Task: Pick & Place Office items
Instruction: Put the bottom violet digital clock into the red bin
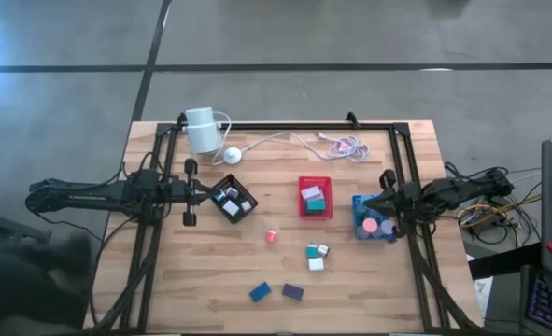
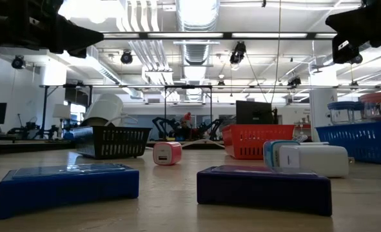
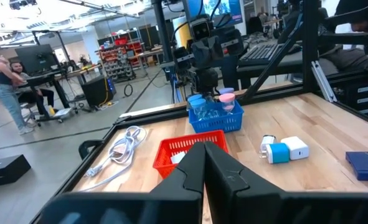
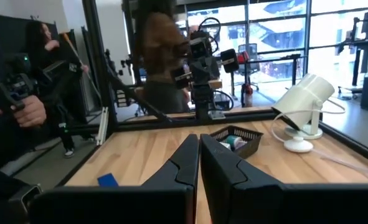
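With both grippers empty and pinched closed, the left gripper [image 1: 191,191] just beside the black mesh tray [image 1: 245,213] lies nearer the small pink plastic block [image 1: 270,237] than the right gripper [image 1: 384,203] does, over the blue tray [image 1: 359,203].

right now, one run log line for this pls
left claw shut, by black tray | right claw shut, over blue tray | pink block loose
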Action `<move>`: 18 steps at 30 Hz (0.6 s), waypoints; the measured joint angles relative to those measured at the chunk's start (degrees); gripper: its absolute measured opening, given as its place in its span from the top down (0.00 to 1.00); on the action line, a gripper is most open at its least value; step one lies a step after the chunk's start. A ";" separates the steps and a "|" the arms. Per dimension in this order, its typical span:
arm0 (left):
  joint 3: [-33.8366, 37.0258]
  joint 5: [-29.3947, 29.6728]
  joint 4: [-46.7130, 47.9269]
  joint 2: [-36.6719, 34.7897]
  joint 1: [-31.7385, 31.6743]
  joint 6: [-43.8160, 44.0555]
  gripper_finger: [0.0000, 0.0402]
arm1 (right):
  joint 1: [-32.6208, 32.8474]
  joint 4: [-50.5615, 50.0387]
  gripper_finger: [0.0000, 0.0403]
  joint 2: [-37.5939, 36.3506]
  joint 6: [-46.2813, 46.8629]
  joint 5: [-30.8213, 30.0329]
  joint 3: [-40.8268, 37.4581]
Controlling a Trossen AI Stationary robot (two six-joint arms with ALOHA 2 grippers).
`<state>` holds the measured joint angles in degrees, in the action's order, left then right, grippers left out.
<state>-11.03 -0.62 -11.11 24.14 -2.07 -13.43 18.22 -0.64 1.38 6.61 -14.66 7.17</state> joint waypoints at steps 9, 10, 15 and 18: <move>-0.04 0.03 -0.50 0.00 0.00 -0.07 0.97 | 0.00 -0.02 0.97 18.09 -0.32 0.00 8.93; -0.04 0.03 -0.48 0.00 0.00 -0.02 0.97 | 0.00 -0.27 0.97 21.10 -0.60 0.01 10.65; -0.04 0.13 -0.48 0.00 0.00 0.57 0.97 | 0.04 -3.43 0.97 36.06 -1.27 0.13 19.86; -0.06 0.15 -0.46 0.00 0.00 0.57 0.97 | 0.04 -6.77 0.97 44.64 -1.31 0.16 25.40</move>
<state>-11.09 -0.47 -11.58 24.14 -2.07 -12.86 18.26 -7.42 46.02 5.30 -14.49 32.57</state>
